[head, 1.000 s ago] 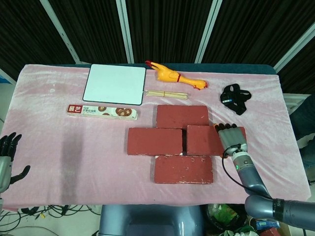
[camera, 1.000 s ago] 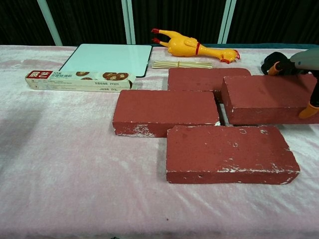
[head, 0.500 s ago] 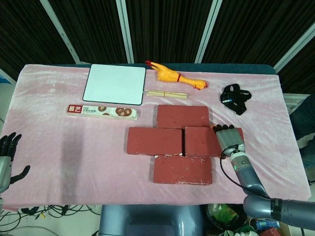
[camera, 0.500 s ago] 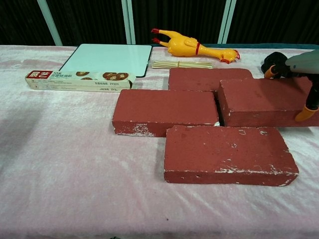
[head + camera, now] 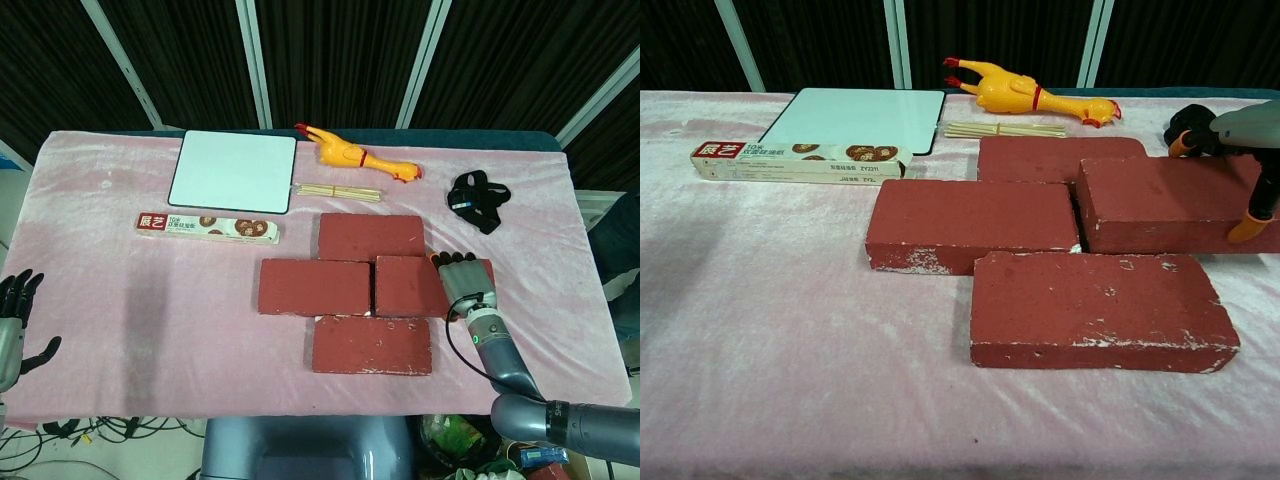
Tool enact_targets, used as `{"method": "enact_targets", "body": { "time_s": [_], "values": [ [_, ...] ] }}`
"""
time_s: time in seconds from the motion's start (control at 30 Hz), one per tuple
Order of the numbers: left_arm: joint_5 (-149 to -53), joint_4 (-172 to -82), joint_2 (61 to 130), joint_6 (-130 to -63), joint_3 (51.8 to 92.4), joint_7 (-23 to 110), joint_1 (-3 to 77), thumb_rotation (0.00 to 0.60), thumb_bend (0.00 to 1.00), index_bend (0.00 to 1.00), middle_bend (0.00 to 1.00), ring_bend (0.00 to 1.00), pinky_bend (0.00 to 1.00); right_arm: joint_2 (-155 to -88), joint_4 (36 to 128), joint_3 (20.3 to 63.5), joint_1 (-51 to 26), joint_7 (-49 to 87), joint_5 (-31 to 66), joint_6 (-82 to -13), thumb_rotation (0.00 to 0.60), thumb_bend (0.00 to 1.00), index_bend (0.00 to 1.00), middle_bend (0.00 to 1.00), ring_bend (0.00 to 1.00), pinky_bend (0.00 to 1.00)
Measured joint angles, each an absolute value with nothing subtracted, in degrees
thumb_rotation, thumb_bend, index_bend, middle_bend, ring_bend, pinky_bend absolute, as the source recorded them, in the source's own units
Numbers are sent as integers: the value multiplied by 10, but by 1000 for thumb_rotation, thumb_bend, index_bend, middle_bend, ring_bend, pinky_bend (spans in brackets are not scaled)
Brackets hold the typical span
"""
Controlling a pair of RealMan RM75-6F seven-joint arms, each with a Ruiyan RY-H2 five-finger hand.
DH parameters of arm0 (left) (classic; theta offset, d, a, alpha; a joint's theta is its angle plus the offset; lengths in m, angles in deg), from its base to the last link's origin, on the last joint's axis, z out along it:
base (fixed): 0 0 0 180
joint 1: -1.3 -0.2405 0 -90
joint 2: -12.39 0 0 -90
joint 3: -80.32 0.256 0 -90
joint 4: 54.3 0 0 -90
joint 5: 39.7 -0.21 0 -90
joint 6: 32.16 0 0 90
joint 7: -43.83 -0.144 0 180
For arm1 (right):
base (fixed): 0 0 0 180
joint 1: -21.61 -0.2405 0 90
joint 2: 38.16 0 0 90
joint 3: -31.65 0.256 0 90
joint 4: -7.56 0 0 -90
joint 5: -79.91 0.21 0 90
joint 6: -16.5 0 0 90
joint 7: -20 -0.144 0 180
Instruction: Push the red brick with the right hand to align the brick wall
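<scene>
Four red bricks lie on the pink cloth as a flat wall. My right hand (image 5: 462,283) rests on the right end of the middle-right brick (image 5: 408,286), its thumb and fingers (image 5: 1250,225) gripping the brick's front and back sides. This brick sits close against the middle-left brick (image 5: 314,287), with only a thin gap (image 5: 1076,215) between them. The top brick (image 5: 371,236) lies behind them and the bottom brick (image 5: 371,345) in front. My left hand (image 5: 12,325) hangs off the table's near left edge, fingers spread and empty.
A white board (image 5: 234,171), a long snack box (image 5: 207,227), a bundle of thin sticks (image 5: 338,190) and a yellow rubber chicken (image 5: 355,156) lie behind the bricks. A black strap (image 5: 478,197) lies at the back right.
My right hand has slid the middle-right brick leftward, narrowing the gap to the middle-left brick. The bottom brick shifted slightly. The left hand has not moved.
</scene>
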State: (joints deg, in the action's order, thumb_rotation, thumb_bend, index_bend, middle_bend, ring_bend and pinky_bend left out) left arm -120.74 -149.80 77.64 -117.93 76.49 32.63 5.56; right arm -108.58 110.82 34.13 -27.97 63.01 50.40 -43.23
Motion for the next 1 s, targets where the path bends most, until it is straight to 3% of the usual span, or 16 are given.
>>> {"method": "enact_targets", "body": {
  "time_s": [0.67,1.0],
  "values": [
    [-1205,-1499,776,-1179,764,325,55,600,246,55,27,0,0,-1101,1101,342,-287,631,512,-432,600,199,439,288,264,151],
    [-1205,-1499,776,-1179,764,325,55,600,246,55,27,0,0,-1106,1100,340,-290,638,519,-436,600,180,275,237,252,151]
  ]
}}
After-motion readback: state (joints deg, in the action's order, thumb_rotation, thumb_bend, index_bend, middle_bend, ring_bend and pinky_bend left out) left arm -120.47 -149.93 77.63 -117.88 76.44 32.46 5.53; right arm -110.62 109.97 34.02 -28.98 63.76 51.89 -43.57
